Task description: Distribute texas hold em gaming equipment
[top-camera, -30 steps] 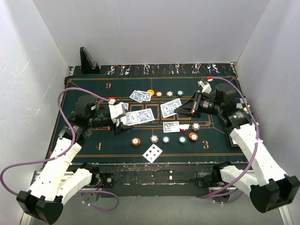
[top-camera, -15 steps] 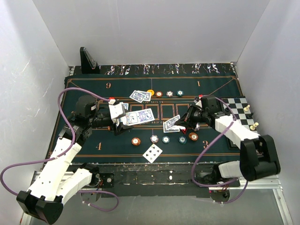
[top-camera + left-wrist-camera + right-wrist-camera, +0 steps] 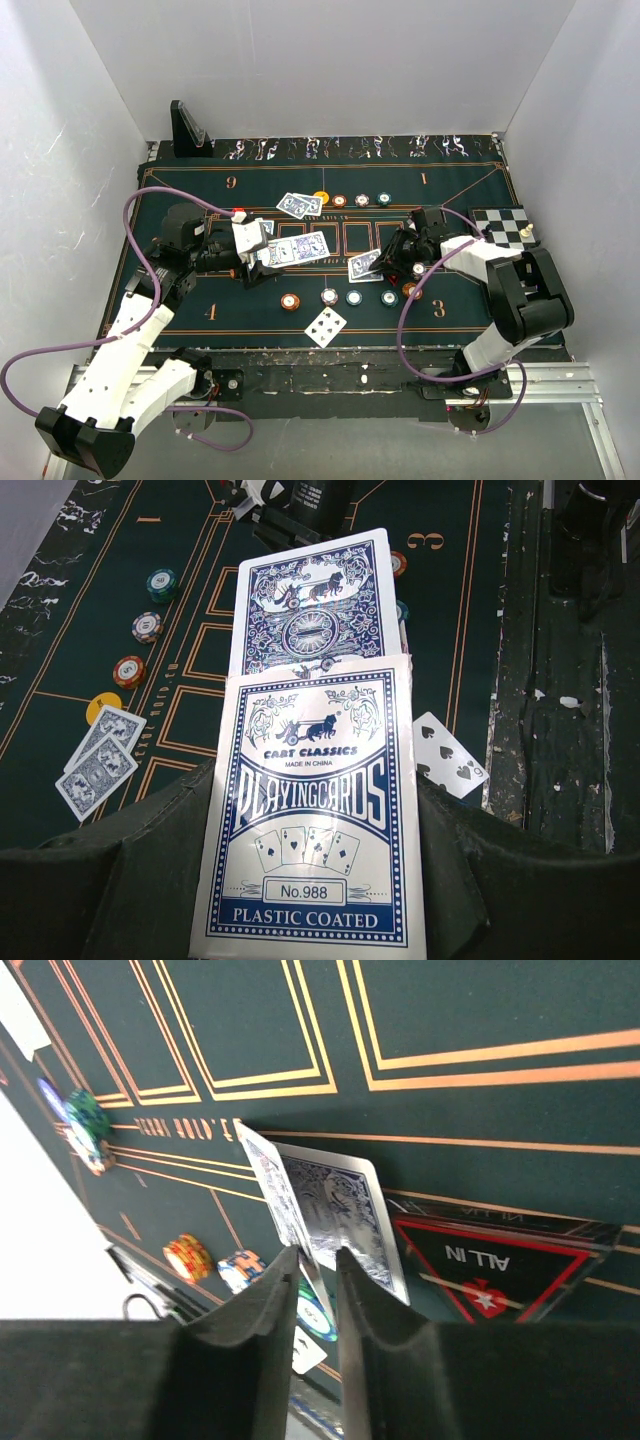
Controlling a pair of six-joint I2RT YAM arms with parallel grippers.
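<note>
Two end effectors, both loaded. Your right end effector [image 3: 318,1260] has its pads pressed onto the near edge of one card [image 3: 340,1210]. The blue back shows and the card is tilted steeply, its far corner down by the surface [image 3: 500,1020]; whether it touches, you cannot tell. Just beside it lies the red ALL IN marker [image 3: 490,1265], and chips [image 3: 190,1257] sit off to the left of the fingers. From above, that card hangs right of centre, just behind the front row [image 3: 354,297] of chips.

Your left end effector [image 3: 315,800] clamps the card box [image 3: 315,880] from both sides. A second card [image 3: 310,610] pokes out of its top, back up. It is held above the surface, left of centre.

Further out, a pair of cards [image 3: 299,205] lies face down, touching the yellow end of the back row [image 3: 352,200]. A face-up card [image 3: 326,326] rests near the front edge. The chessboard [image 3: 500,226] sits at the right edge, with the black stand [image 3: 188,130] in the far left corner.
</note>
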